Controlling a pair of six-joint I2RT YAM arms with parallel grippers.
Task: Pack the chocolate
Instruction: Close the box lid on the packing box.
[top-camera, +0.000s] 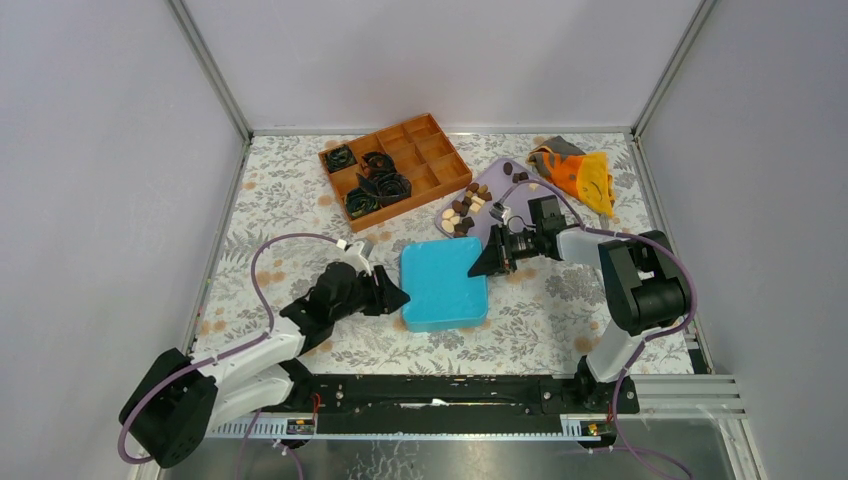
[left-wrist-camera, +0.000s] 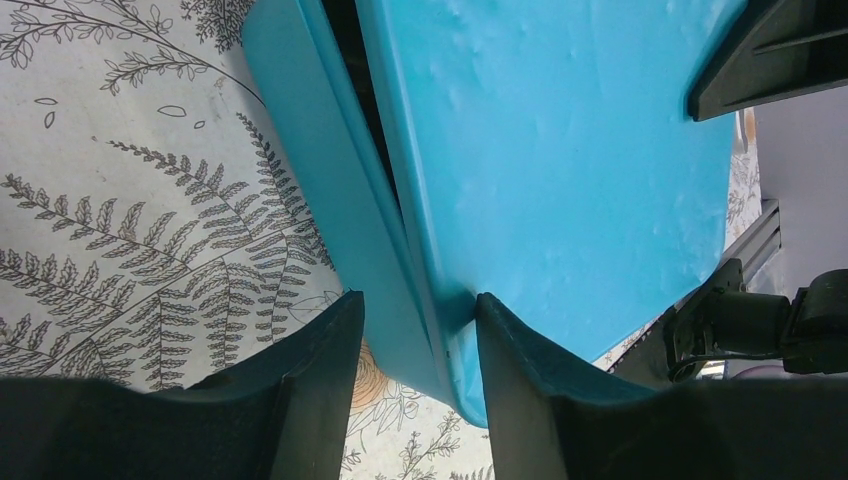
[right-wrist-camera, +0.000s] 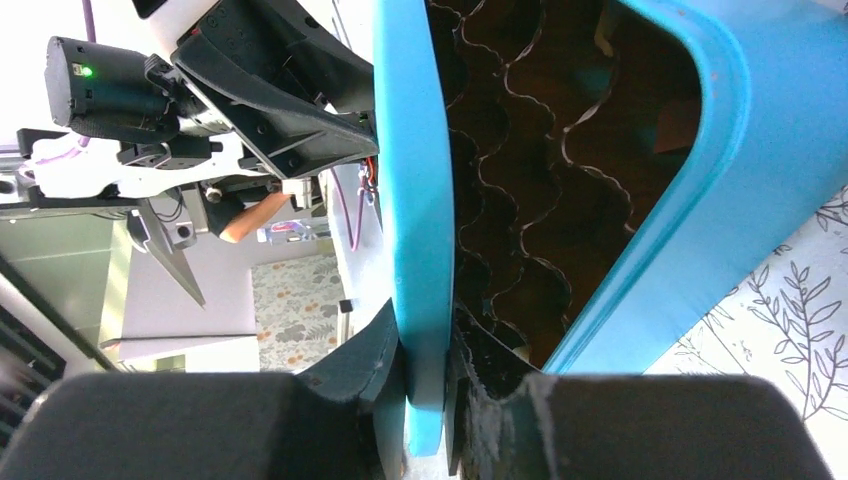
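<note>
Chocolate is seen as small brown and pale bits on the purple plate, just behind the blue box. None of it can be seen inside the box yet.

The box is being opened, it seems. The left pincer is closing on the left edge of the box, with one finger on each side. The right pincer is closed on the thin rim of the lid. The lid is lifted a little on that side, and a brown wavy liner is shown inside.

To do this step well, the bottom of the box should be held down firmly by the left pincer, so that it is not dragged along. The lid should be raised slowly and smoothly. The rim is thin and could slip out, so the hold should be kept snug but not crushing. The plate is close by and should not be bumped, or bits may be spilled.
</note>
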